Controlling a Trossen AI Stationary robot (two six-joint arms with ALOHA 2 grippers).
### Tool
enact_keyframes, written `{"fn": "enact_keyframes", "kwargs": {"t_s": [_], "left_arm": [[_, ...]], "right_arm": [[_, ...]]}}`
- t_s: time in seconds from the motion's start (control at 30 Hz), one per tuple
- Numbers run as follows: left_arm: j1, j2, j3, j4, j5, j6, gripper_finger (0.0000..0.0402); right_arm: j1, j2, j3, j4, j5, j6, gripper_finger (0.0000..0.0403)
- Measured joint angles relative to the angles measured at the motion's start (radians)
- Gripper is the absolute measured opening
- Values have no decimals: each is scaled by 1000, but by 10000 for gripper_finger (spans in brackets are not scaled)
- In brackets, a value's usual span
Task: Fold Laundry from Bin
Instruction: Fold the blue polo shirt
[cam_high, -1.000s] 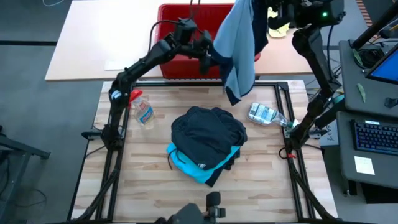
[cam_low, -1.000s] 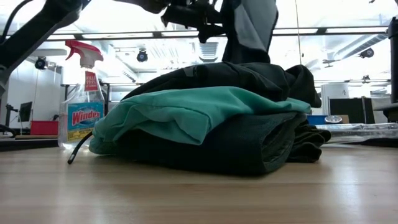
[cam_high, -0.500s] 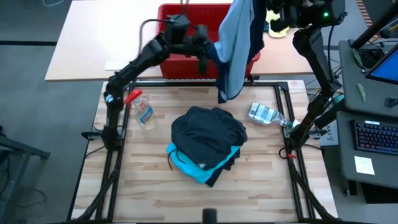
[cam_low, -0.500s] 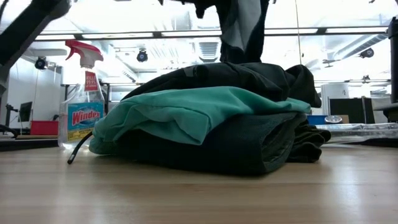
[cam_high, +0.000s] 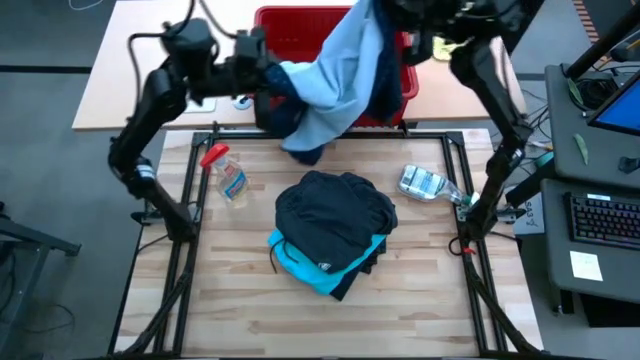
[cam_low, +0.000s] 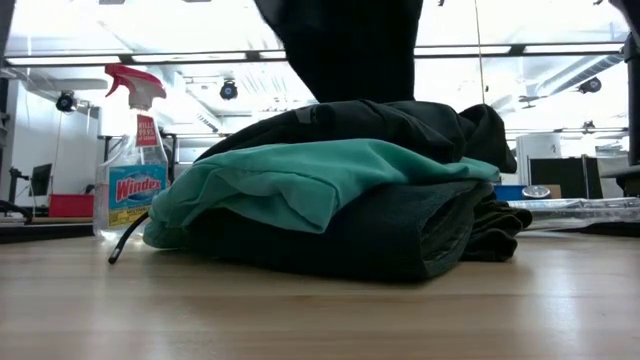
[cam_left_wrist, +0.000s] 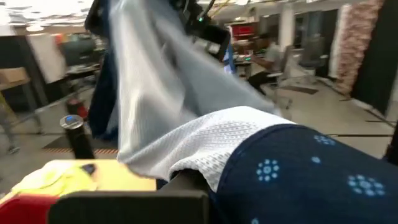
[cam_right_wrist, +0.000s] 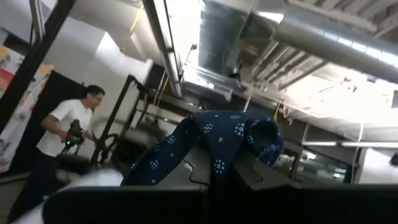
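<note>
A navy dotted garment with a pale blue inside is held in the air over the red bin at the table's far edge. My right gripper is shut on its upper end. My left gripper, farther left and lower, is shut on its lower part. The cloth slopes between the two, and its dark lower part shows at the top of the low view. A pile of folded laundry, black over turquoise, rests on the wooden table. My left gripper holds the garment's lower part, coming at it level from the table's left. The cloth lies over the fingers and hides the place of contact. The garment is clear of the table. My right gripper holds a bunched fold of the navy dotted cloth at the garment's upper end, high over the bin. The fold stands up past the fingers and the rest hangs away below.
A spray bottle stands left of the pile and a clear plastic bottle lies to its right. A yellow cloth lies to the right of the bin. Black frame rails border the wooden table.
My left gripper has taken hold of the hanging garment's lower part and gone up and toward the table's left. The garment, which hung straight down from my right gripper, is now drawn out sideways, its upper end still at my right gripper.
</note>
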Motion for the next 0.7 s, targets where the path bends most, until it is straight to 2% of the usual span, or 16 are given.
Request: {"fn": "enact_keyframes", "kwargs": {"t_s": [0.1, 0.23, 0.53, 0.7], "left_arm": [[-76, -34, 0, -62, -94, 11, 1], [-168, -51, 0, -170, -152, 1, 0], [-319, -31, -1, -372, -380, -89, 0], [-359, -30, -25, -392, -393, -83, 0]], "right_arm": [[14, 46, 0, 2, 0, -1, 9], [32, 111, 0, 1, 0, 47, 9], [42, 187, -1, 3, 0, 134, 9], [42, 191, -1, 2, 0, 134, 9]]}}
